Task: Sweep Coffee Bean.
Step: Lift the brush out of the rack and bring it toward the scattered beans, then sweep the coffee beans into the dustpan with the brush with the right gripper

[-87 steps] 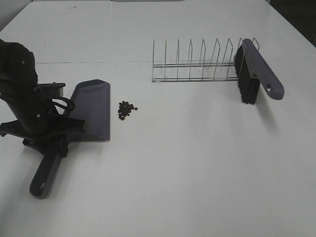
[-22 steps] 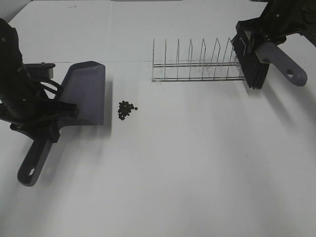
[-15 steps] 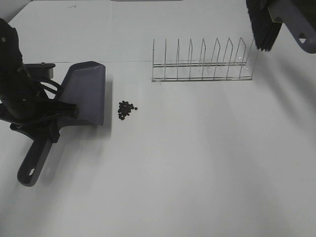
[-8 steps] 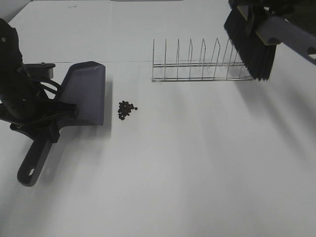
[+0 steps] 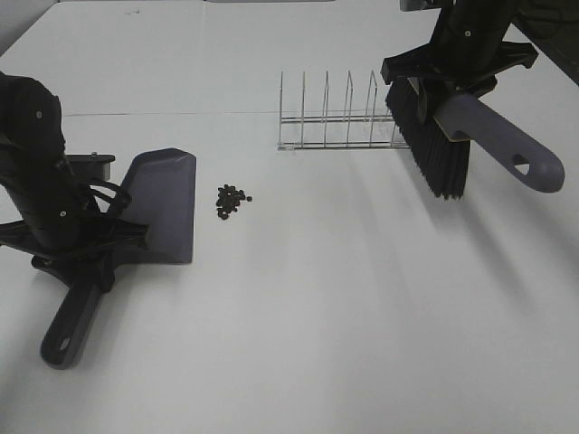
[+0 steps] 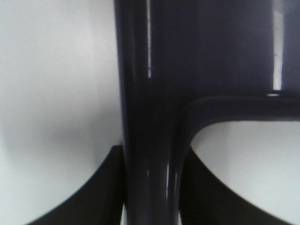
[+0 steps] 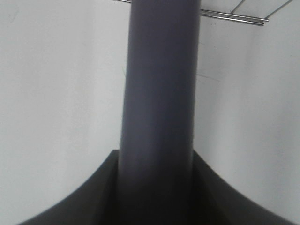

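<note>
Coffee bean, overhead only; wrists show dustpan, brush

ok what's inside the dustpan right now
The dustpan looks bare where its tray shows. The coffee beans lie on the table just off its front edge, not touching it. The tray's rear is covered by the left claw, so that part can't be checked.

Glossy plastic dustpan and brush, shiny metal wire rack.

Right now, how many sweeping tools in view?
2: dustpan left of the coffee beans, in the left gripper; brush in the right gripper, hiding the wire rack's right end.
</note>
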You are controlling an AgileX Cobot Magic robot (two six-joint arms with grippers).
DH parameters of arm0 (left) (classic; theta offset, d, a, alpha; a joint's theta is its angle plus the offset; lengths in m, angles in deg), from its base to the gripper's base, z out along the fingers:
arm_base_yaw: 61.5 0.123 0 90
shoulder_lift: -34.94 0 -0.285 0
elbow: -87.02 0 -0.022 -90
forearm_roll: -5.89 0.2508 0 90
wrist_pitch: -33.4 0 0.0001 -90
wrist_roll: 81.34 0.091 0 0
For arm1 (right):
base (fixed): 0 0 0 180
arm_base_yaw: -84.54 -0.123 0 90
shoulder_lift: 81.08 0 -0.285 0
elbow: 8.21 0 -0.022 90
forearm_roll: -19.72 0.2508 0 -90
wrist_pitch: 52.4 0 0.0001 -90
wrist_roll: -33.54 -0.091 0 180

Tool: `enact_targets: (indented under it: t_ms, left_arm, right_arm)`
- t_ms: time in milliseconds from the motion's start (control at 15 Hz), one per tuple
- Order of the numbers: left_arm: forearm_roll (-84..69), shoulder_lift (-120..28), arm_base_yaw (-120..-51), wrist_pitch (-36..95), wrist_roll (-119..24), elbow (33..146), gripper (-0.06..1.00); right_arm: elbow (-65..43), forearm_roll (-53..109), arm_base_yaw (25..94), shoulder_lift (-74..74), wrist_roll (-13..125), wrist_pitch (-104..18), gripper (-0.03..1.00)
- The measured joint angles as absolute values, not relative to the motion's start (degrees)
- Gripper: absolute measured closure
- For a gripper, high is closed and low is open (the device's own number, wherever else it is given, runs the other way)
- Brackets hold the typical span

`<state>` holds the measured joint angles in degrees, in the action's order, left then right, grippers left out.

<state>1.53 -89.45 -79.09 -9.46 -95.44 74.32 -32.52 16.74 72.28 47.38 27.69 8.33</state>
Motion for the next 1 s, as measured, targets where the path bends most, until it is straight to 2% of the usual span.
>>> enact_targets:
  t_ms: [200, 600, 733, 1000]
  left_arm:
    - [1.36, -89.85, -79.31, -9.0, -95.38, 74.49, 0.68]
    - [1.36, -89.96, -82.24, -7.79, -95.38, 74.61, 0.68]
    - [2.34, -90.08, -82.35, -7.85, -96.07, 74.61, 0.68]
    - [2.62, -92.02, -82.41, -9.51, -96.41, 75.58, 0.68]
  right_arm:
    - [-32.46, 16.39, 69.53, 49.95, 27.63, 7.42, 0.71]
    - [-34.64, 15.13, 58.53, 58.2, 27.63, 6.44, 0.71]
    - [-39.97, 14.56, 53.83, 62.16, 26.95, 7.82, 0.71]
    - [-47.99, 17.42, 51.43, 67.31, 26.77, 11.03, 0.71]
